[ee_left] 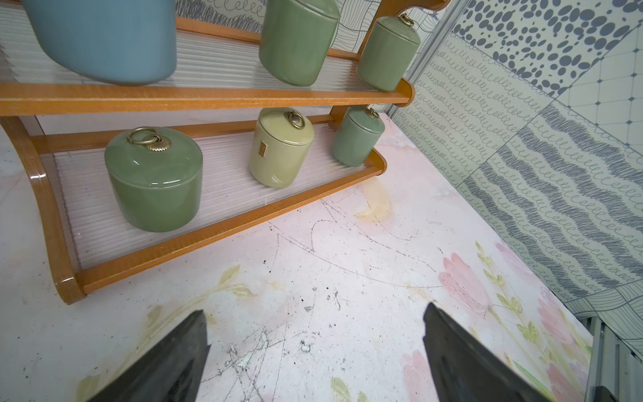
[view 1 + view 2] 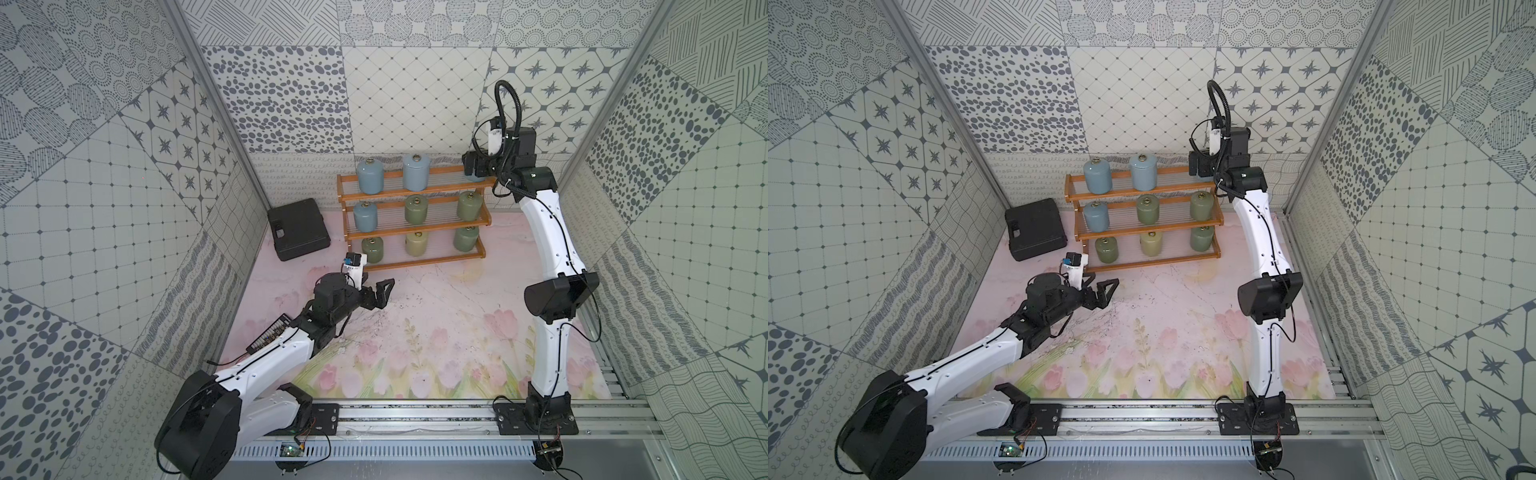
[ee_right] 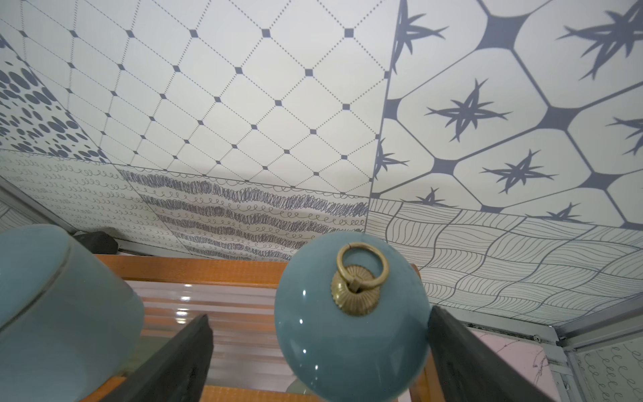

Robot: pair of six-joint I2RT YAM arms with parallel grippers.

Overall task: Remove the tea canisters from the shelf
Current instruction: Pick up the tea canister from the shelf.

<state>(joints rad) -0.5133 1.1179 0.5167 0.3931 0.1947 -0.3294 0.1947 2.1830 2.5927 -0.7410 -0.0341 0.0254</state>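
All nine tea canisters stand upright on the shelf (image 2: pixel 392 194), three to a tier, so none of the task appears done yet. The right gripper (image 3: pixel 319 315) hangs over the far right end of the top tier with its jaws spread wide on either side of a blue-grey canister (image 3: pixel 323 355), holding nothing. One finger sits just beside the jar's wall and the other stands clearly apart, and whether the near one touches cannot be told. It comes in nearly level, though the top tier has nothing over it, and the brass ring knob (image 3: pixel 362 275) sits clear between the fingers. The left gripper (image 1: pixel 316 309) is equally wide open and empty. It hovers low over the floral table (image 1: pixel 348 243), short of the shelf's front left corner. That low, level pose suits the bottom tier, where the rail above leaves little room from overhead, and the olive-green canister (image 1: pixel 153 181) at that end is the nearest one. The black case (image 2: pixel 297 228) lies on the table just beside the shelf's left end, so jars would be better set down on the open mat in front.
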